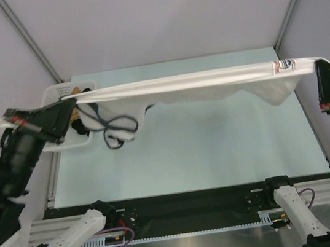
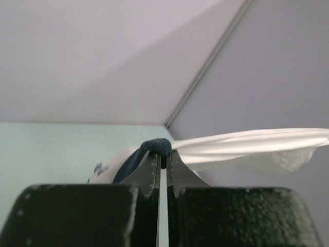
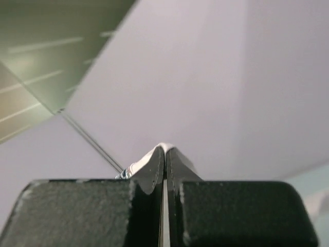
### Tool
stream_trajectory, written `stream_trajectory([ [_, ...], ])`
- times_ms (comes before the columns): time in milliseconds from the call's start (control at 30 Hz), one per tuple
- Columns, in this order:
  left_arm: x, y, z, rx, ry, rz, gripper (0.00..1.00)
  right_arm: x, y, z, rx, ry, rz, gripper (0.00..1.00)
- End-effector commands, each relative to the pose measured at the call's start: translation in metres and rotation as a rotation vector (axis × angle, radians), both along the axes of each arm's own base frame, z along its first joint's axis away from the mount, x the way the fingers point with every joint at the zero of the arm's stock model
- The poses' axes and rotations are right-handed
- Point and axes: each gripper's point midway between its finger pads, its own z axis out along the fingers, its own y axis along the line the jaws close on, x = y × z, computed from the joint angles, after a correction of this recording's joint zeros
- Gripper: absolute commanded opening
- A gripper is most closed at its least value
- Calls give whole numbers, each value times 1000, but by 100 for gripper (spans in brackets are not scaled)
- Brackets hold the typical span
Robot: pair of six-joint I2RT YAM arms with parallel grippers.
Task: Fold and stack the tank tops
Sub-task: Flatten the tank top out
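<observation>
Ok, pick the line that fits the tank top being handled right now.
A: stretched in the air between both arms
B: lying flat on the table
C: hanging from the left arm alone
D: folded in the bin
A: the tank top spans taut above the table, with the left gripper shut on its navy trim and the right gripper shut on the far end.

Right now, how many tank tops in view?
1 sure: a tank top stretched between left gripper and right gripper, navy trim dangling by the bin. Bin may hide more.
</observation>
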Motion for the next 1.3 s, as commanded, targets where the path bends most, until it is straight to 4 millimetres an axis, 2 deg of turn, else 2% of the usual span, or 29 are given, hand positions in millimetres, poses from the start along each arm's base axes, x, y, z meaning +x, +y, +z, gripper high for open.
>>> stream_trajectory([
  [0,-18,33,20,-16,-100,108,0,-12,-17,15,-40,-57,-122,0],
  [67,-18,31,27,-20,-107,99,0,-8,-18,13,-48,-30,-136,0],
  [200,7,11,20,5,-55,67,0,25,-15,0,-53,57,-109,0],
  [233,24,2,3,26,-8,65,0,36,-17,-7,-44,85,-107,0],
  [300,42,-6,-10,42,20,76,0,63,-20,-25,-33,159,-93,0],
  [333,61,-15,-32,77,76,81,0,78,-21,-38,-29,199,-86,0],
  [400,85,-20,-49,96,109,110,0,103,-21,-57,-18,252,-62,0],
  [433,106,-28,-73,128,163,110,0,122,-23,-64,-13,265,-54,0],
  [467,120,-24,-81,130,185,132,0,141,-24,-85,-5,313,-46,0],
  [500,134,-26,-85,126,188,135,0,151,-24,-91,3,326,-41,0],
  [533,145,-31,-92,128,207,109,0,175,-26,-103,7,354,-40,0],
  [567,171,-28,-106,134,251,129,0,185,-27,-106,12,364,-40,0],
  [600,186,-29,-111,134,265,124,0,195,-24,-107,13,370,-31,0],
  [633,193,-31,-96,127,238,106,0,208,-23,-106,16,371,-27,0],
  [667,220,-30,-110,144,280,121,0,228,-22,-115,19,400,-19,0],
  [700,228,-27,-109,155,296,129,0,235,-20,-96,15,366,-11,0],
  [733,229,-23,-71,136,223,144,0,243,-16,-91,7,366,-2,0],
  [767,235,-22,-61,142,210,149,0,265,-17,-96,6,396,-1,0],
  [800,248,-23,-69,159,247,152,0,263,-16,-64,-1,336,6,0],
  [833,240,-21,-23,129,149,158,0,265,-17,-54,-2,334,8,0],
  [900,243,-22,-7,126,121,156,0,286,-13,-51,-11,349,57,0],
  [933,234,-20,16,106,64,159,0,280,-14,-27,-18,304,62,0],
  [1000,231,-19,24,96,31,160,0,287,-11,-27,-21,315,98,0],
  [1033,232,-20,7,104,68,157,0,288,-10,-31,-20,324,104,0],
  [1100,233,-20,-1,93,50,156,0,286,-7,-41,-16,335,136,0],
  [1133,232,-21,-32,104,107,150,0,298,-7,-70,-7,383,145,0],
  [1200,234,-23,-53,99,124,146,0,296,-7,-91,3,413,158,0],
  [1233,232,-25,-90,109,194,130,0,288,-6,-95,0,405,161,0],
  [1267,233,-29,-102,97,195,121,0,292,-6,-135,16,482,169,0],
])
